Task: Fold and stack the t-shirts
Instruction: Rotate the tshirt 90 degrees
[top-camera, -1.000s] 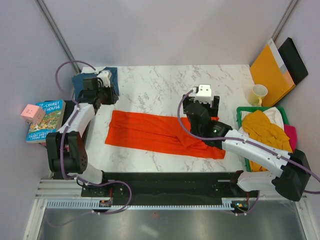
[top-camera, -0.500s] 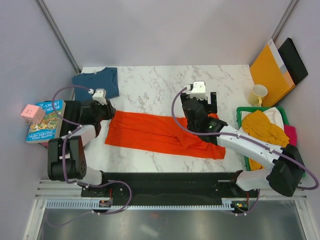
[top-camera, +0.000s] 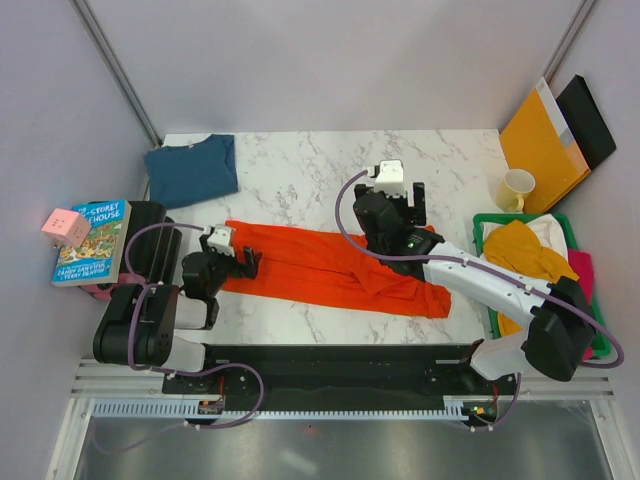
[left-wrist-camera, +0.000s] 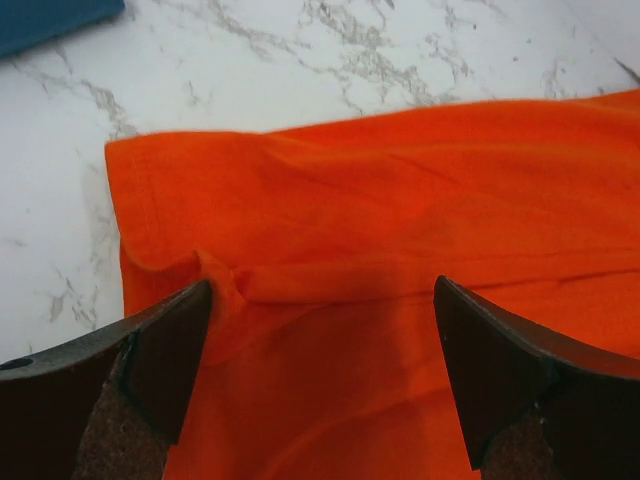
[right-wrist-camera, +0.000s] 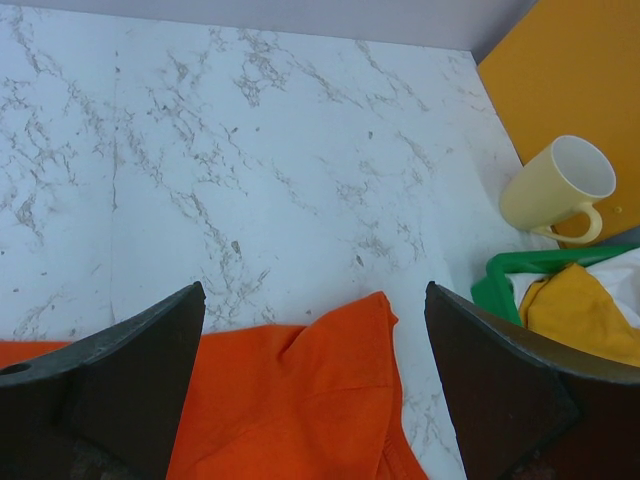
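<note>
A white marble counter fills a grey-walled booth. From above, the orange shirt lies across the middle of it as a long band, apparently doubled lengthwise. A teal shirt lies folded at the far left corner, and a yellow shirt is heaped in the basket on the right (white and pink cloth peek out beside it). The left claw sits low at the band's left end. The right claw hangs over the band's far right part.

In the left wrist view the claw is spread wide with nothing pinched, and the band's left end lies between its fingers. A raised crease runs beside the left finger where one layer tucks under another. The cloth looks thin, limp and light. It will not keep a shape, and on smooth marble it will probably slide if it is only grazed. I judge the best hold to be the corner at this end, pinched through every layer close to the hem.

In the right wrist view this claw is also spread and empty. The shirt's far corner pokes up between its fingers, with bare marble beyond and a mug off to the right. That corner looks like the matching hold, so both ends can rise together and the middle sags less.
</note>
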